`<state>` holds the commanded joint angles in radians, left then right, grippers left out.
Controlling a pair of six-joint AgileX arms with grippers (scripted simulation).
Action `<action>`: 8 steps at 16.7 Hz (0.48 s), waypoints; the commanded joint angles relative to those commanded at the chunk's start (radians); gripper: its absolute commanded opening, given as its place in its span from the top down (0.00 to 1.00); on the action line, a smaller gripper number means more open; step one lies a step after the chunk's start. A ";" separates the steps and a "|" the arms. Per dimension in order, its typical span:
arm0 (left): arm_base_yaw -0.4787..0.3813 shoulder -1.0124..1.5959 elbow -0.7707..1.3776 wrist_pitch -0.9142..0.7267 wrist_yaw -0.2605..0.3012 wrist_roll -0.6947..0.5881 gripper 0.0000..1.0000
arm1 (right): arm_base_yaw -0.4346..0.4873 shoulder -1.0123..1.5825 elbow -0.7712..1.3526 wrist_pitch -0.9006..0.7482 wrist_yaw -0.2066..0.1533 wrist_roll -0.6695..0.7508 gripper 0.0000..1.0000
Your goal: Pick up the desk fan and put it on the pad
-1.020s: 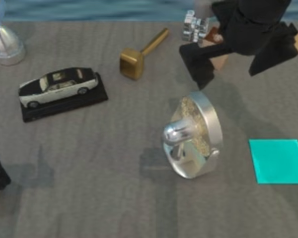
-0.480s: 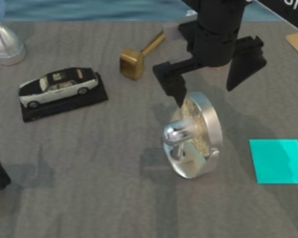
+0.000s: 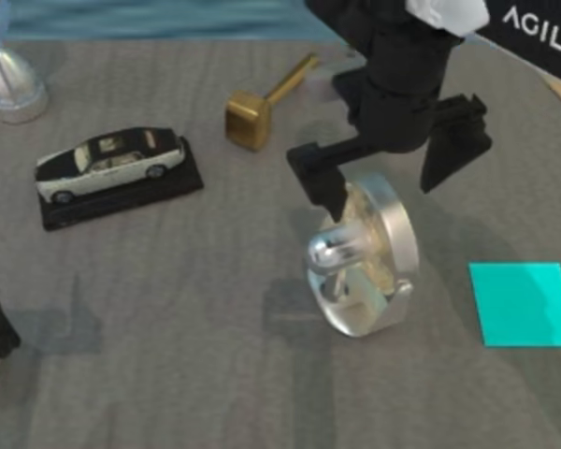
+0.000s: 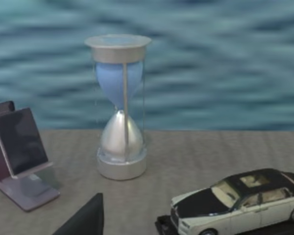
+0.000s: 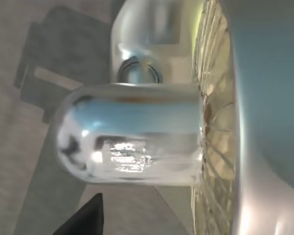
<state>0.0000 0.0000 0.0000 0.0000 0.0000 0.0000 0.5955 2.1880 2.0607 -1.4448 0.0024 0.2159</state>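
**Desk:** Where is the desk fan right now?

**Me:** The desk fan (image 3: pixel 363 257) stands on the table (image 3: pixel 168 355), a little right of the middle in my top view, its ring frame upright and its chrome motor hub facing the left side. The pad (image 3: pixel 524 302) lies flat near the right edge, well apart from the fan, with nothing on it.

**Desk:** And your tool?

**Me:** My right gripper (image 3: pixel 388 178) hangs directly over the far rim of the fan with its fingers spread wide. One fingertip (image 3: pixel 325 187) is just above the grille side; the other is out past the ring towards the right. It grips nothing. In the right wrist view the hub and the gold-speckled grille (image 5: pixel 213 122) fill almost the whole picture.

**Desk:** Left arm?

**Me:** Parked at the table's left edge. Of the left gripper (image 4: pixel 85 220) I see a single dark fingertip, so I cannot tell how it is set.

**Desk:** Anything holding something?

**Me:** Only the hourglass (image 4: pixel 120 105) at the far left corner, blue in its upper bulb and silvery in its lower one. A model car (image 3: pixel 110 164) sits on its black base, a brass hammer (image 3: pixel 262 103) lies behind the fan, and a phone on a stand (image 4: pixel 19 152) shows beside the hourglass.
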 joint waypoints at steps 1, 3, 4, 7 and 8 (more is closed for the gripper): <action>0.000 0.000 0.000 0.000 0.000 0.000 0.00 | 0.001 -0.004 -0.038 0.032 0.000 0.001 0.00; 0.000 0.000 0.000 0.000 0.000 0.000 0.00 | 0.002 -0.010 -0.088 0.080 0.000 0.002 0.00; 0.000 0.000 0.000 0.000 0.000 0.000 0.00 | 0.003 -0.011 -0.098 0.089 0.000 0.002 0.00; 0.000 0.000 0.000 0.000 0.000 0.000 0.00 | 0.003 -0.011 -0.099 0.090 0.000 0.002 0.00; 0.000 0.000 0.000 0.000 0.000 0.000 0.00 | 0.003 -0.011 -0.099 0.090 0.000 0.002 0.08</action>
<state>0.0000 0.0000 0.0000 0.0000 0.0000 0.0000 0.5981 2.1767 1.9620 -1.3550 0.0023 0.2184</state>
